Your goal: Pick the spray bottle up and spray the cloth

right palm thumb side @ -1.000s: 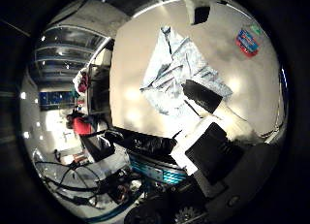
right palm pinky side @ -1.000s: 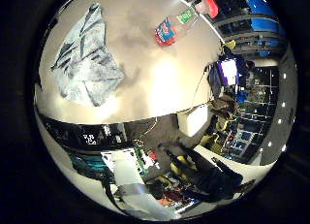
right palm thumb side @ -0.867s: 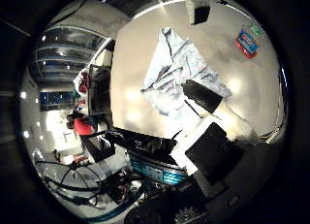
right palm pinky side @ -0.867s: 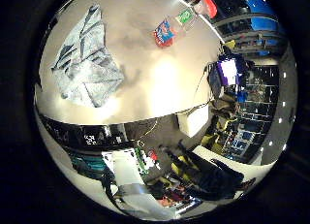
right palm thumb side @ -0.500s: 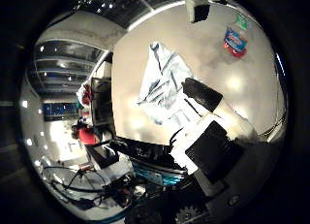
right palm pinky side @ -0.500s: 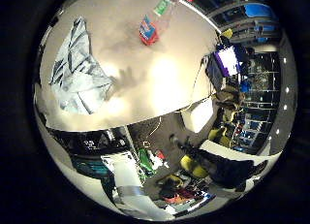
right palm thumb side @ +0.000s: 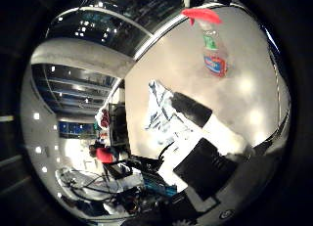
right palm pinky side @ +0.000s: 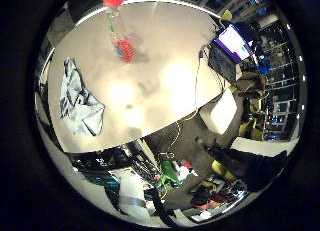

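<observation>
A clear spray bottle (right palm pinky side: pixel 121 36) with a red trigger head and a red and blue label appears to stand on the pale table (right palm pinky side: pixel 160 81). A crumpled grey-blue cloth (right palm pinky side: pixel 79 99) lies on the same table, away from the bottle. The right thumb side palm view shows the bottle (right palm thumb side: pixel 213 52) beyond the cloth (right palm thumb side: pixel 159 111). My hand (right palm thumb side: pixel 203 153) shows there as white and black parts, well above the table and away from both things. A black-tipped finger (right palm thumb side: pixel 192 110) reaches out straight over the cloth's edge. The hand holds nothing.
A lit screen (right palm pinky side: pixel 235 41) stands on the table near its edge, and a white box (right palm pinky side: pixel 221 112) stands past the edge. Cluttered floor and equipment (right palm pinky side: pixel 170 176) lie below the table's near side. Dark windows and ceiling lights (right palm thumb side: pixel 88 79) fill the room beyond.
Both views have swung, so the hand has turned and moved away from the table. The bottle and cloth look smaller but keep their places on the table.
</observation>
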`<move>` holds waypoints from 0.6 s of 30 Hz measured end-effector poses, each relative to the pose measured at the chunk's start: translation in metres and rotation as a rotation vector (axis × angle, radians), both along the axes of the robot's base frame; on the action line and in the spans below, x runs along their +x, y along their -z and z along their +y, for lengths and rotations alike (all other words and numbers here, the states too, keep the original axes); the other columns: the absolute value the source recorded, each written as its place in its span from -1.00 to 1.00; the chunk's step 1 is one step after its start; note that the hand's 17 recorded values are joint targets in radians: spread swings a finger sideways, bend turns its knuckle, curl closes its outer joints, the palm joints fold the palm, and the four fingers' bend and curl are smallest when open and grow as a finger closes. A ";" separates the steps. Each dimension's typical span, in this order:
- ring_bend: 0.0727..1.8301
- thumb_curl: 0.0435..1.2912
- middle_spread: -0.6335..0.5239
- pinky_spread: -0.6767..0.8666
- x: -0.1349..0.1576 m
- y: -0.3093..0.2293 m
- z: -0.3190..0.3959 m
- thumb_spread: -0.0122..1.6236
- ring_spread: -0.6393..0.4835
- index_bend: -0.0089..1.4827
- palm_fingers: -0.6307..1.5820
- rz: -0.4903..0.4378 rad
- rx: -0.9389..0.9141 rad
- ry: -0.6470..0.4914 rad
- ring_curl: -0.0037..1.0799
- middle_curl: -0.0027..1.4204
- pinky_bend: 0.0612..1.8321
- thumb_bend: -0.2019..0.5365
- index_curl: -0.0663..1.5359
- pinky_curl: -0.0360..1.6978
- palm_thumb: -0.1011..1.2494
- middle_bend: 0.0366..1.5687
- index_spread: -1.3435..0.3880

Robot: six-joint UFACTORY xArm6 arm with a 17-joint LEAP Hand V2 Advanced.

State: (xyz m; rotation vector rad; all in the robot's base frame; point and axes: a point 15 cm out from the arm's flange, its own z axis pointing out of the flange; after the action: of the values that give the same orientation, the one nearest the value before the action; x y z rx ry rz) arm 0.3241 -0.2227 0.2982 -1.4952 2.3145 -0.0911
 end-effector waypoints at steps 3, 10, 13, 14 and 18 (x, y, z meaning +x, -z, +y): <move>-0.74 -0.53 0.08 0.37 -0.006 0.008 -0.019 0.34 0.30 -0.81 -0.15 -0.025 0.032 0.031 -0.54 -0.47 -0.70 -0.53 -0.55 -0.66 0.05 -0.75 0.19; -0.68 -0.58 0.14 0.37 -0.016 0.043 -0.046 0.31 0.36 -0.80 -0.24 -0.070 0.136 0.076 -0.51 -0.47 -0.59 -0.53 -0.60 -0.63 -0.05 -0.73 0.24; -0.66 -0.60 0.15 0.37 -0.016 0.067 -0.050 0.31 0.37 -0.79 -0.26 -0.069 0.197 0.087 -0.50 -0.47 -0.57 -0.53 -0.61 -0.62 -0.09 -0.72 0.25; -0.66 -0.60 0.16 0.37 -0.016 0.075 -0.051 0.31 0.37 -0.79 -0.27 -0.069 0.216 0.091 -0.50 -0.47 -0.57 -0.53 -0.61 -0.62 -0.09 -0.72 0.25; -0.65 -0.61 0.17 0.37 -0.014 0.099 -0.057 0.31 0.38 -0.80 -0.28 -0.093 0.284 0.105 -0.50 -0.47 -0.56 -0.52 -0.61 -0.62 -0.11 -0.71 0.27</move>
State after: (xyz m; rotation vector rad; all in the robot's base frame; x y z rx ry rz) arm 0.3102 -0.2801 0.1988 -1.2052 2.2215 0.1323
